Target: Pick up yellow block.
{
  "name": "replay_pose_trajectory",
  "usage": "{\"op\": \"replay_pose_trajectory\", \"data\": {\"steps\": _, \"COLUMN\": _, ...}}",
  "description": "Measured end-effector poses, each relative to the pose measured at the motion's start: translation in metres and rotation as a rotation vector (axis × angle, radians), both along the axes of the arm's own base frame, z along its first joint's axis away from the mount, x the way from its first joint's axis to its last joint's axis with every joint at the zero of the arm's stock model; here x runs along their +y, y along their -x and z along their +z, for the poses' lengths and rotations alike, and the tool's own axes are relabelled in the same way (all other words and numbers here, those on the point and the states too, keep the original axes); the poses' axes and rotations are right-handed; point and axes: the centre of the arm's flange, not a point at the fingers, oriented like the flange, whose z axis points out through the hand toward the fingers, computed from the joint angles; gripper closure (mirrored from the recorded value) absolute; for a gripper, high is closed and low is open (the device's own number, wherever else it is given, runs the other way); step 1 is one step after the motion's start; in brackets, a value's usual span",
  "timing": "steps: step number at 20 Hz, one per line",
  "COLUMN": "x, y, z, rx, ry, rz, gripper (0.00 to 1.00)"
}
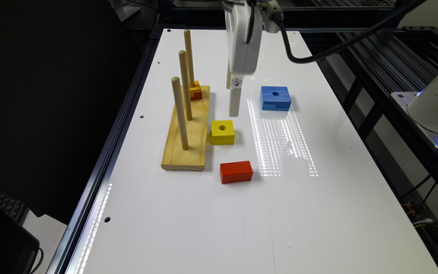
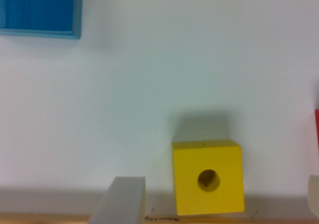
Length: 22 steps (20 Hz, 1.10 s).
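While gripper (image 1: 234, 108) hangs spread, empty: one yellow block (image 1: 222, 132), one blue block (image 1: 275, 97), three pegs (image 1: 180, 113).

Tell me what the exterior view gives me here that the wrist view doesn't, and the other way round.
Exterior alone: the three pegs standing on the wooden base, an orange notched piece at the far peg, the whole red block, and the gripper above the table.
Wrist alone: a straight-down look into the yellow block's hole, with two fingers spread apart.
Both: the yellow block and blue block.
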Motion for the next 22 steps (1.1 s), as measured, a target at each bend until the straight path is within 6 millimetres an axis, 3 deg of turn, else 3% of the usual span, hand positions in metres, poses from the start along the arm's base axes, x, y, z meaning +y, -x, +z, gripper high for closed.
{"op": "replay_pose_trajectory", "data": {"steps": 16, "x": -0.001, "y": 0.001, "z": -0.028, "rx": 0.027, "ry": -0.004, "rz": -0.003, "gripper": 0.0}}
{"op": "replay_pose_trajectory", "data": {"steps": 22, "x": -0.001, "y": 0.0, "z": -0.055, "rx": 0.03, "ry": -0.01, "rz": -0.005, "gripper": 0.0}}
